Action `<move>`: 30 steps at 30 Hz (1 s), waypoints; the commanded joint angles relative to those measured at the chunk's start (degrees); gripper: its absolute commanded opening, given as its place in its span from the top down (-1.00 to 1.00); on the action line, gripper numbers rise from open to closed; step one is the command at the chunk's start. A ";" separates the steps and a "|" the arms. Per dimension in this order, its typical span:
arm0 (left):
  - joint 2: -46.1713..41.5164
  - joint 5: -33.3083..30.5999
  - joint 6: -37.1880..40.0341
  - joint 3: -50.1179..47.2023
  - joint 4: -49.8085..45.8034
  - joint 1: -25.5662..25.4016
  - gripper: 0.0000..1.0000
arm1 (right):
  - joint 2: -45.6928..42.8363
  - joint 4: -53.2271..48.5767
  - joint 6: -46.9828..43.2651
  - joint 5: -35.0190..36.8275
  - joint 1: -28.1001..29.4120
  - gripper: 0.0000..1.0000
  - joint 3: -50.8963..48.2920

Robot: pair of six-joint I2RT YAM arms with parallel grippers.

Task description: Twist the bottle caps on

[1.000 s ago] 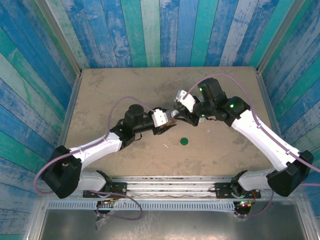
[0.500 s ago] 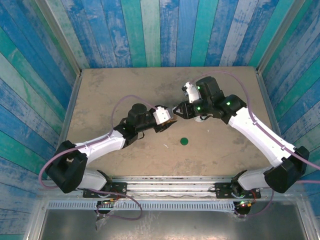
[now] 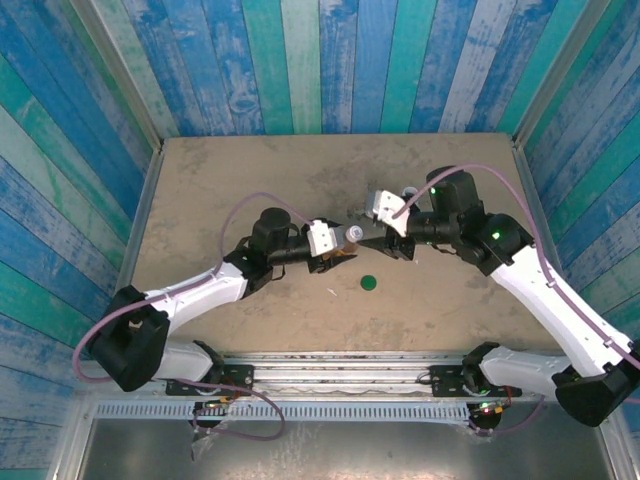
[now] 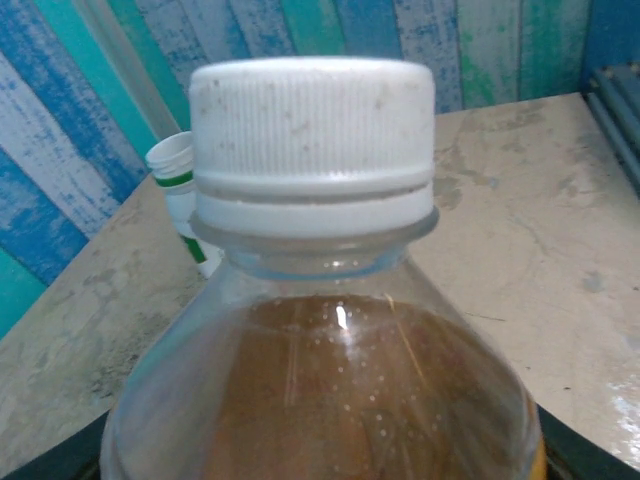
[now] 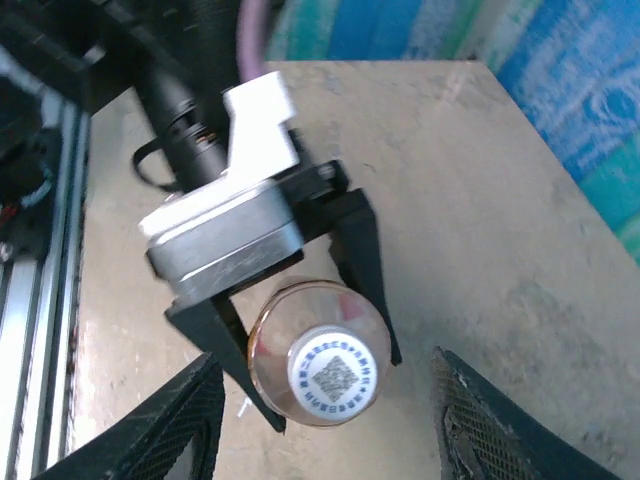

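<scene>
My left gripper [image 3: 343, 246] is shut on the clear bottle [image 5: 300, 345] of amber liquid and holds it upright over the table. The white cap [image 4: 312, 130] sits on its neck; from above its top [image 5: 335, 372] shows a printed code. My left fingers [image 5: 362, 250] press the bottle's sides. My right gripper [image 5: 325, 400] stands open right above the cap, its pads apart from it, and sits just right of the bottle [image 3: 374, 238]. The dark green cap [image 3: 368, 283] lies flat on the table. The white bottle [image 4: 182, 195], neck open, stands behind [image 3: 408, 192].
The tan table [image 3: 220, 190] is walled by blue and green planks at the back and both sides. A metal rail [image 3: 340, 365] runs along the near edge. A small white scrap [image 3: 331, 292] lies left of the green cap.
My right gripper has risen off the white cap, and stands open. The left gripper still holds the bottle, shifted slightly.
</scene>
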 commanded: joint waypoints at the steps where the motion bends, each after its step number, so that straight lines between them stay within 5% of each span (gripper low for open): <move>1: -1.81 4.43 0.94 2.01 -3.92 0.23 -0.18 | 1.45 -4.07 -10.96 -3.71 -0.06 -0.03 0.60; 18: -2.20 6.76 0.76 1.83 -3.53 0.34 -0.19 | 9.47 -8.41 -8.41 -4.93 -0.05 0.43 4.72; 23: -2.45 6.67 0.77 1.79 -3.53 0.40 -0.19 | 9.39 -8.47 -8.95 -4.52 -0.06 0.27 4.16; 30: -2.32 6.54 0.82 1.88 -3.67 0.34 -0.19 | 9.64 -9.18 -9.44 -5.20 -0.05 0.37 4.57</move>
